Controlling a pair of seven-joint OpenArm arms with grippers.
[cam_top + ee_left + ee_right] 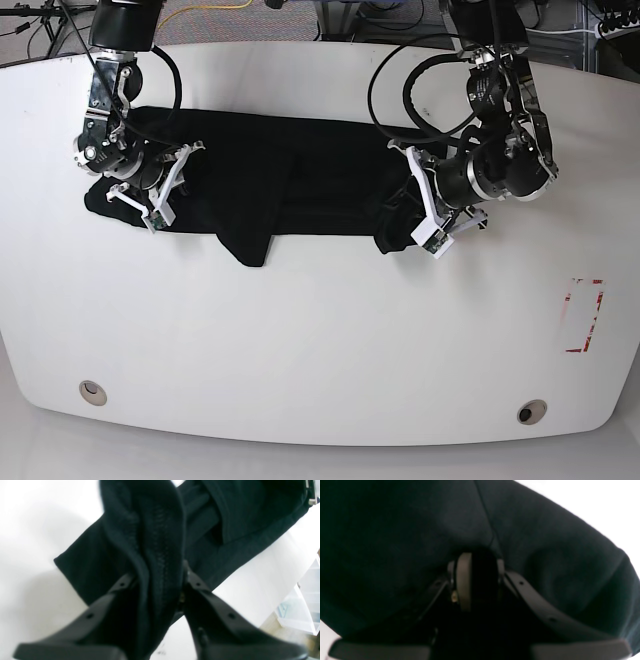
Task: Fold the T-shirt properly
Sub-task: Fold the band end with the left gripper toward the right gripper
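The black T-shirt (pixel 300 170) lies in a long, bunched band across the far half of the white table, with no print showing. At its right end my left gripper (pixel 405 225) holds the cloth. In the left wrist view, a thick fold of the T-shirt (pixel 225 517) is pinched in the left gripper (pixel 157 577) and lifted off the table. At the band's left end my right gripper (pixel 168 195) is buried in the cloth. In the right wrist view, the T-shirt (pixel 395 542) drapes all around the right gripper (pixel 481 572), which is shut on a dark fold.
The white table (pixel 320 340) has a red rectangular outline (pixel 585 315) at its right side and two round holes (pixel 92 392) near the front edge. Cables run along the back edge. A clear plastic bin (pixel 305 605) stands beyond the table edge.
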